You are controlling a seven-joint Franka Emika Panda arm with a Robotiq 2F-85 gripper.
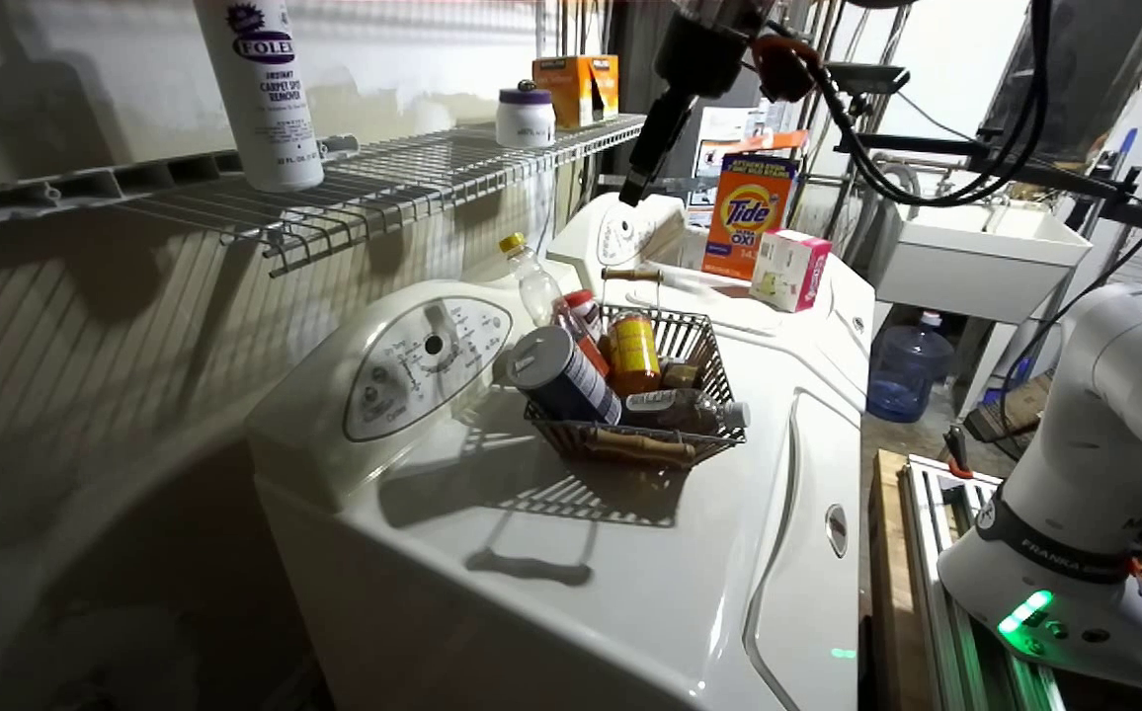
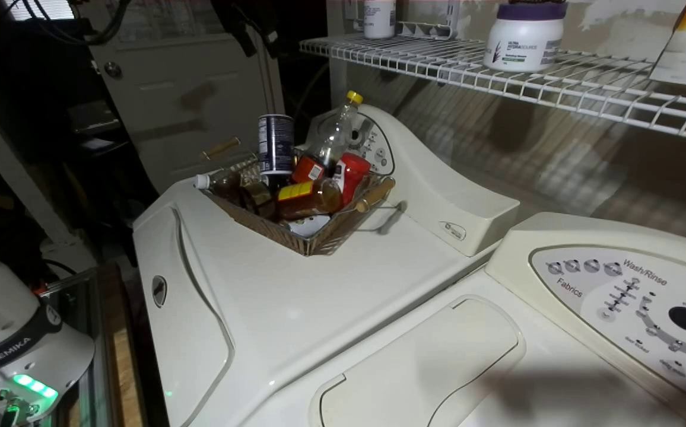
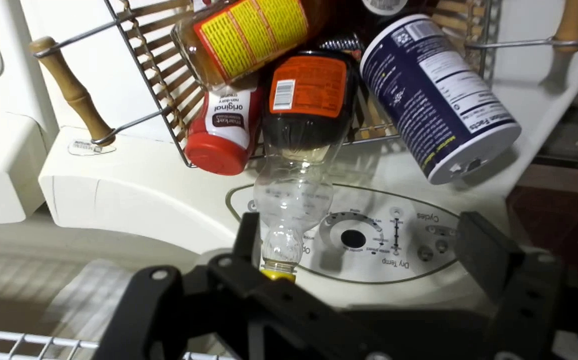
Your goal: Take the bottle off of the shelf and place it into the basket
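— Gripper [image 3: 361,241] sits nearest the wrist lens: fingers [image 3: 246,237] spread wide, nothing held. I judge the placing done, only the back-off left. What bites me?

— First the shelf [image 1: 433,176]: rods show beside the linkage in the wrist view. If I swing toward the wall, I'd likely clip them.

— Target?

— Yellow-capped bottle [image 3: 296,165]: in the basket [image 2: 332,237], tilted, neck out past the rim toward the rear edge of our bench, the dryer top [image 2: 295,302]. Cap reads clear of the fingers in an exterior view, gap unclear. If I dip, I could lever it out.

— Other loose stuff?

— Blue canister [image 3: 434,100] overhangs too, toward the rear corner away from the washer [image 2: 414,362]. Bump the basket and I'd expect it to roll.

— Counts, near to far?

— One gripper, one shelf, one basket, two wooden handles [image 3: 71,95]. Basket load: one yellow-capped bottle, one canister, one red-capped container [image 3: 219,130], one amber bottle [image 3: 251,40], one white-capped dark bottle [image 1: 675,410], one squat brown thing [image 2: 260,200]; can't count what's buried. Shelf: one Folex bottle [image 1: 265,94], one purple-lidded jar [image 1: 525,117], one orange box [image 1: 563,89]. Washer, past the bench's side edge: one Tide box [image 1: 749,217], one pink-and-white box [image 1: 788,269]. Behind: one sink [image 1: 956,281], one water jug [image 1: 910,370].
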